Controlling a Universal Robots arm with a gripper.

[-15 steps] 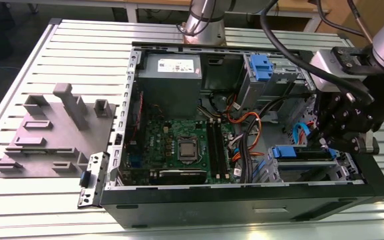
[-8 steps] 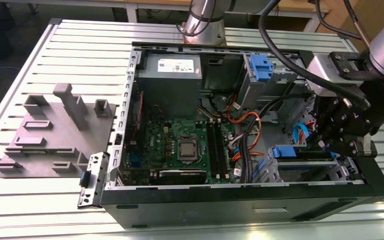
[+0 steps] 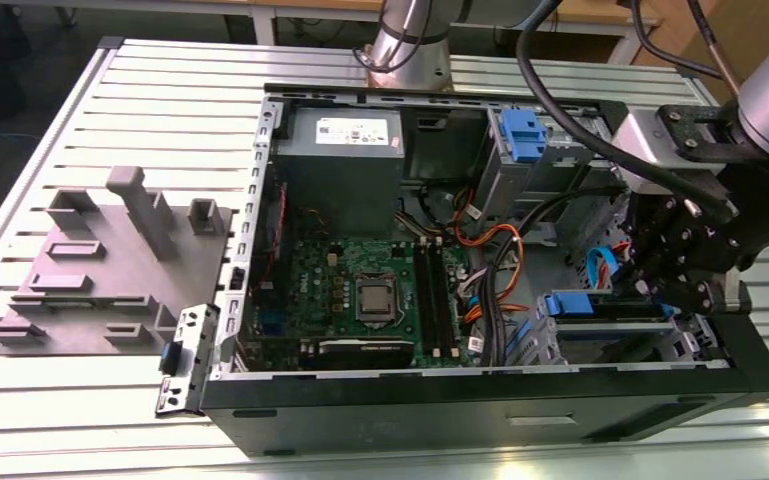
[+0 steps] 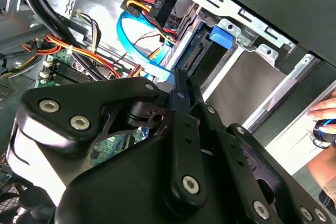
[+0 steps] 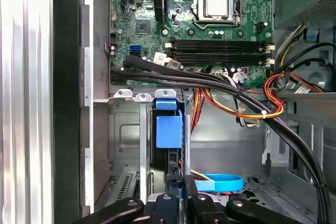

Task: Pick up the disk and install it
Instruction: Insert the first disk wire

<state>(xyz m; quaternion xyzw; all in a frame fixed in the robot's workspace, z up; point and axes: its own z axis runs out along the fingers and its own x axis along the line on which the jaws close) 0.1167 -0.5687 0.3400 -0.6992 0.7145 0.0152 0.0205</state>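
The disk [image 3: 618, 306] stands on edge in the drive bay at the near corner of the open computer case, on the exterior view's right. Its blue side rail [image 5: 169, 127] faces the motherboard. In the second wrist view the disk [image 4: 195, 56] shows its dark connector end, with the blue rail [image 4: 223, 34] against the silver bay wall. My gripper [image 3: 654, 292] reaches down into the bay from above. Its black fingers [image 5: 167, 203] press together on the blue cable's end in both wrist views, so the gripper [image 4: 181, 85] is shut on it.
A bare blue clip [image 3: 523, 135] sits in the far bay beside the grey power supply [image 3: 344, 135]. Black, orange and blue cables [image 5: 226, 85] cross between the motherboard [image 3: 357, 290] and the bay. A person's hand [image 4: 325, 114] is outside the case. A grey fixture [image 3: 104, 260] lies on the table.
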